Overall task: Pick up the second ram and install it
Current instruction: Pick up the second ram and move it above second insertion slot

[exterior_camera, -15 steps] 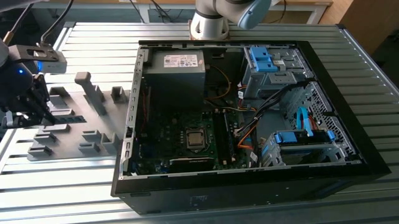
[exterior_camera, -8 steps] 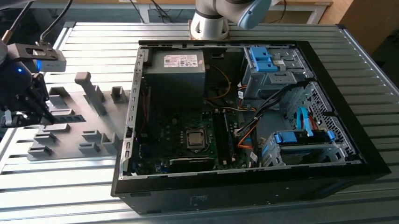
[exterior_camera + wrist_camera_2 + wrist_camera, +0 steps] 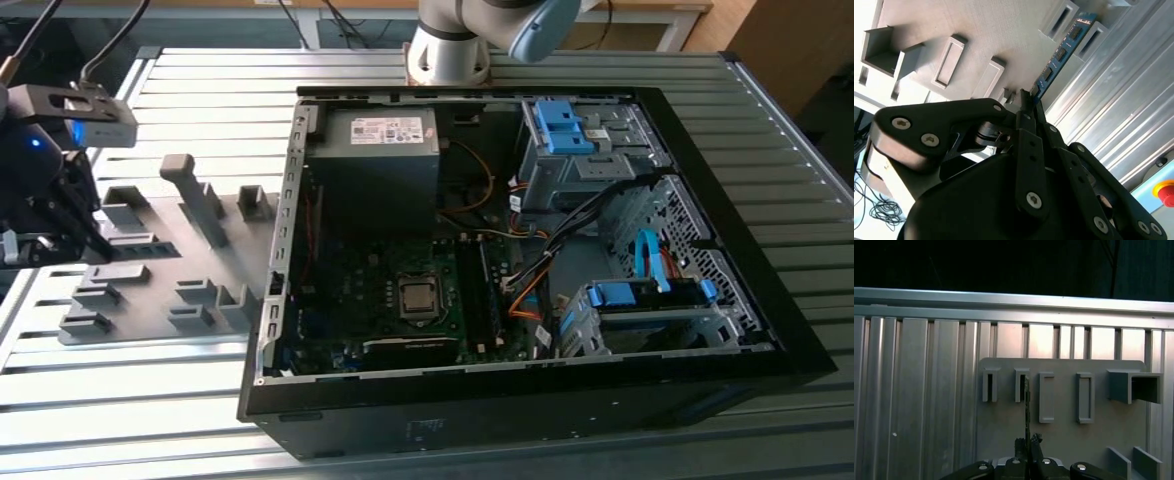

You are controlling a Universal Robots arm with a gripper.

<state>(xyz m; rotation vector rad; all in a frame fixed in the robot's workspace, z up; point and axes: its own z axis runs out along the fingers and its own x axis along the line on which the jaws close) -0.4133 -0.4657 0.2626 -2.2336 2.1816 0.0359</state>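
Clamped on the second ram (image 3: 1061,50) by the holder slots (image 3: 1056,20) just ahead, the pincer (image 3: 1026,100) seems mid-pickup; lifting needs a straight pull

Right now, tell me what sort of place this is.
Probably a robotics lab bench for PC assembly: an open PC case lies on a ribbed metal table, a grey holder plate sits beside it, and the claw grips a ram.

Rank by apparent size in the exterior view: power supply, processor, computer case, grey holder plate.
Largest to smallest:
1. computer case
2. grey holder plate
3. power supply
4. processor
Plate over power supply is the closest call.
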